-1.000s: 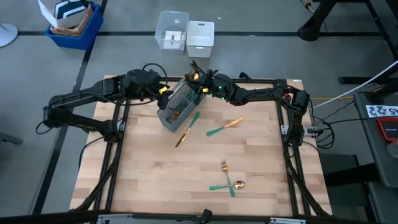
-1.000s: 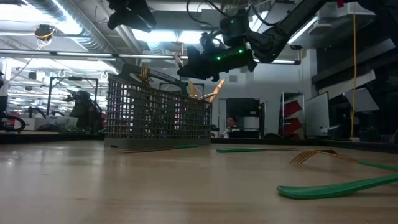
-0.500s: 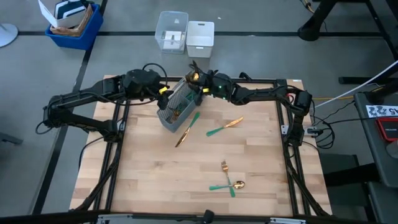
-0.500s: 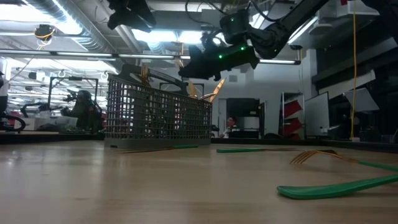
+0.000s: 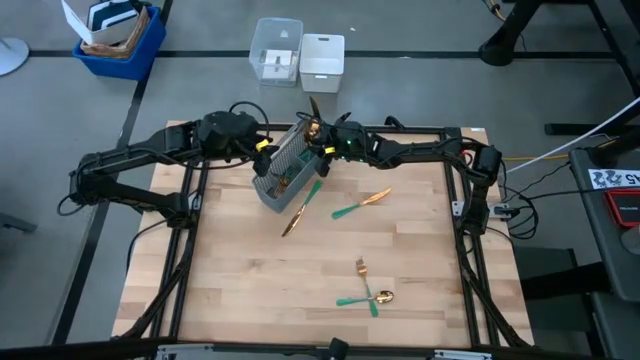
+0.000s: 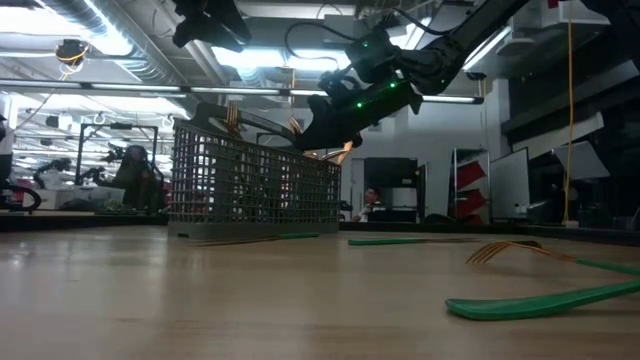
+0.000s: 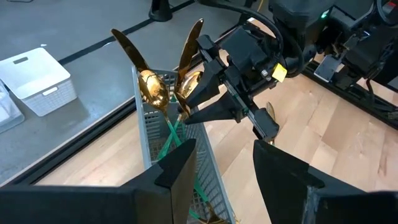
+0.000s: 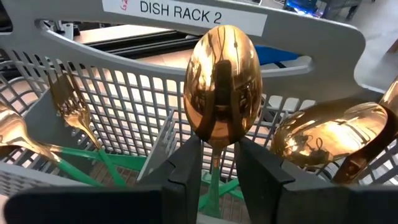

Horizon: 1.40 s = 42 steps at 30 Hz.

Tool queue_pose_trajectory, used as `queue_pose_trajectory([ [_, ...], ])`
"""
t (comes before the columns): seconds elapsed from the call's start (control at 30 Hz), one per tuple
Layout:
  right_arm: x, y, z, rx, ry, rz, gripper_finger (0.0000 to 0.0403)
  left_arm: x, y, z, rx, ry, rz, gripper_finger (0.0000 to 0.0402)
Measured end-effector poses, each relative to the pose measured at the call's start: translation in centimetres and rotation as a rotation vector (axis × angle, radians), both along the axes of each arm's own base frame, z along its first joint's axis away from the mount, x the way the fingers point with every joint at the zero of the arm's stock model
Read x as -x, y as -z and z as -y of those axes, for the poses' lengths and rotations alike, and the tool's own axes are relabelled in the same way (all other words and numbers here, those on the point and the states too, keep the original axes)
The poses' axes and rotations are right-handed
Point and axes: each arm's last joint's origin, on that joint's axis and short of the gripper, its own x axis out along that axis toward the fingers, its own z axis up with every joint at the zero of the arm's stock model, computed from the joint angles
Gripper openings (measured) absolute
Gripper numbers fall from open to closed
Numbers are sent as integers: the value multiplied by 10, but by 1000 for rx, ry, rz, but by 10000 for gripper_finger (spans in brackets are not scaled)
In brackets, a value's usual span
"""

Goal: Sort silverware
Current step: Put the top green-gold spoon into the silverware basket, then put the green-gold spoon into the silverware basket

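At the far edge of the table [image 5: 400, 280], the right gripper [image 5: 322, 143] tips down over the end of the grey mesh caddy [image 5: 283, 168]; half a second ago it hung more level above the rim, so the spoon [image 8: 221, 87] it carries is now going into a compartment. Its fingers [image 8: 183, 171] are nearly closed, pinching the spoon's neck just below the gold bowl.

Left gripper [image 7: 214, 171]: hovering by the caddy's other side, fingers parted, holding nothing.

Caddy contents: in the end compartment, one more spoon [image 7: 152, 90] and two knife blades [image 7: 127, 46] standing heads up, teal handles down; behind the divider, a fork [image 8: 65, 102] leaning on the mesh. Further compartments cannot be read.

Loose on the table: a knife [image 5: 300, 208] touching the caddy's near side, a second piece [image 5: 362, 205] just beyond it, a fork [image 5: 362, 270] and a spoon [image 5: 368, 298] near the front.

Judgement: release is next; four pieces remain to sort.
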Motion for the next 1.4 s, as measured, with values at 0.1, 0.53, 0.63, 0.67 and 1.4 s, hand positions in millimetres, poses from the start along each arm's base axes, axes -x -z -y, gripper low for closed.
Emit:
queue_pose_trajectory([
  [0.1, 0, 0, 0, -1, -1, -1, 99, 0, 0, 0, 8, -6, 5, 150],
  [0.53, 1, 1, 1, -33, 47, -2, 188, 0, 0, 0, 16, -11, 10, 150],
  [0.63, 1, 2, 1, -35, 49, -9, 200, 0, 0, 0, 16, -11, 10, 150],
  [0.67, 1, 2, 1, -39, 49, -13, 201, 0, 0, 0, 17, -11, 10, 150],
  [1.4, 30, -121, -14, -296, 2, -421, 202, -18, 7, 33, 91, 105, 14, 150],
])
